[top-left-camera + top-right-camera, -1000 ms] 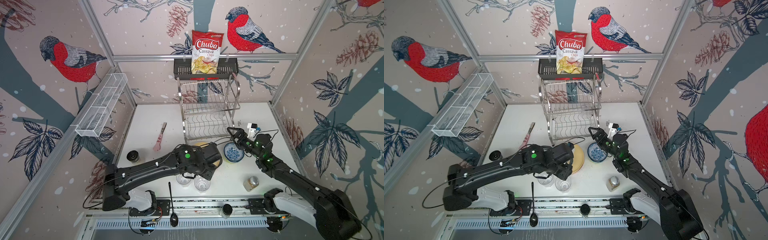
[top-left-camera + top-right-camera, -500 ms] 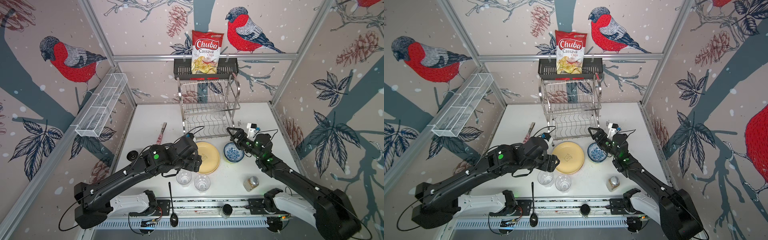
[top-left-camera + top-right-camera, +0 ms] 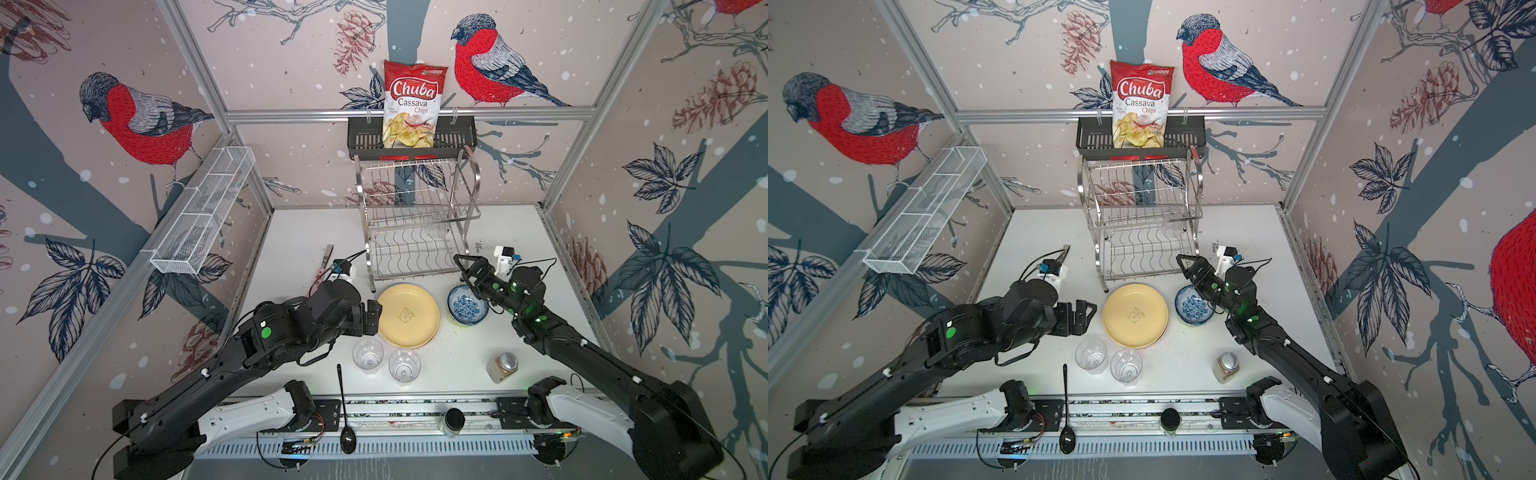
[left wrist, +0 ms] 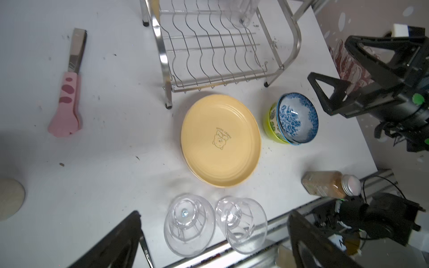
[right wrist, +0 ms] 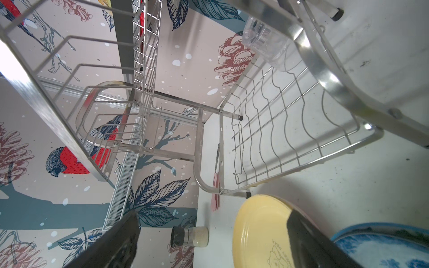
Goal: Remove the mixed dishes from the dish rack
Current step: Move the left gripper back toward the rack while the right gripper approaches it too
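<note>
**Unloading scene, seen in both top views and both wrist views.** The dish rack [image 3: 415, 216] stood at the rear centre of the white counter [image 3: 291, 232], below a black shelf [image 3: 365, 139] that carried a bag of cassava chips [image 3: 411, 99]. Tumbler a [image 5: 264, 44], of clear material, sat inside the rack near its right side frame, apparently at the back of the lower tier.

Just in front of the rack lay the yellow plate [image 3: 408, 316], flat, with a small bear outline at its centre. Just beside it, on the right arm's side, the blue-white patterned bowl [image 4: 294, 117] was nested in the lime green bowl [image 4: 270, 123]. Tumbler b [image 3: 368, 355] and tumbler c [image 3: 404, 365] stood side by side in front of the plate, close together.

A spice jar [image 3: 503, 366] stood well apart at the front right. A black spoon [image 3: 345, 411] lay across the front rail. Pink tongs [image 4: 66, 104] lay on the counter on the rack's left side.

The left hand [image 3: 371, 316] hung just beside the plate's edge on the left arm's side. Its fingers were spread wide with nothing between them. The right hand [image 3: 463, 264] was poised between the nested bowls and the rack's front right leg, its fingers also spread wide and empty.
</note>
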